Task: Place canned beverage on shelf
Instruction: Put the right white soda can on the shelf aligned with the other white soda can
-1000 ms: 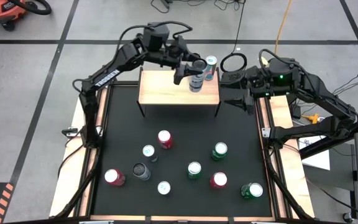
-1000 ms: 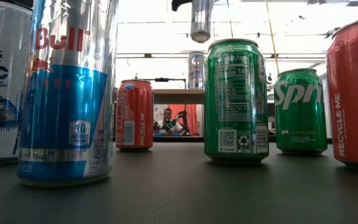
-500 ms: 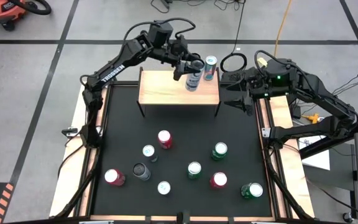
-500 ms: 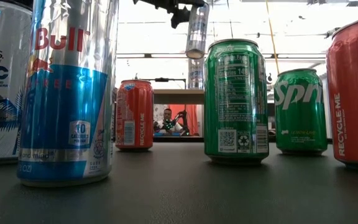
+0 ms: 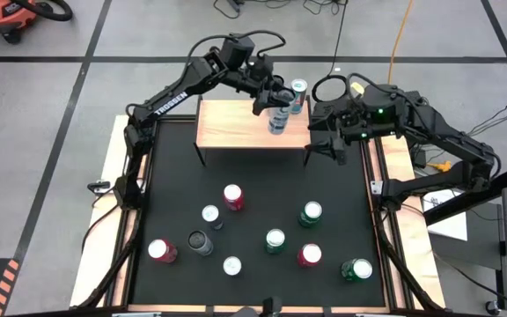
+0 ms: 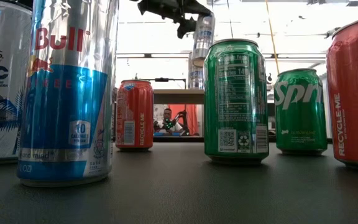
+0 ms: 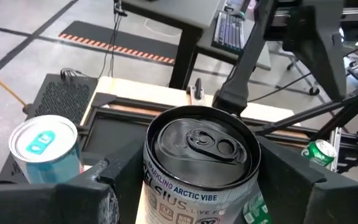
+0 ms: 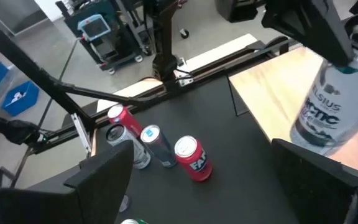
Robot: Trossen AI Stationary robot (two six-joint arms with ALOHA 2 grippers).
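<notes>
The shelf, a light-wood board on thin black legs, stands at the table's far edge. A teal-topped can stands on its far right corner and also shows as the teal-topped can in the left wrist view. My left gripper is shut on a silver canned beverage, held above the shelf's right part. My right gripper hovers open just off the shelf's right edge, with the shelf and the held can ahead of it. My left gripper pinches the silver can's upper side wall, just below the rim, between its two fingers. The fingers come nearly level, slanting a little down from the far left. The can hangs a little tilted, clear above the shelf.
Several cans stand on the black table nearer the front: red, silver, dark, green among them. In the low view they stand large in front, such as a green can. Bare board lies on the shelf's left half.
My left gripper has sunk toward the shelf and shifted a little toward the table's right with the silver can, which has tipped from upright to a slight tilt. My right gripper has edged toward the shelf's right edge, still open.
</notes>
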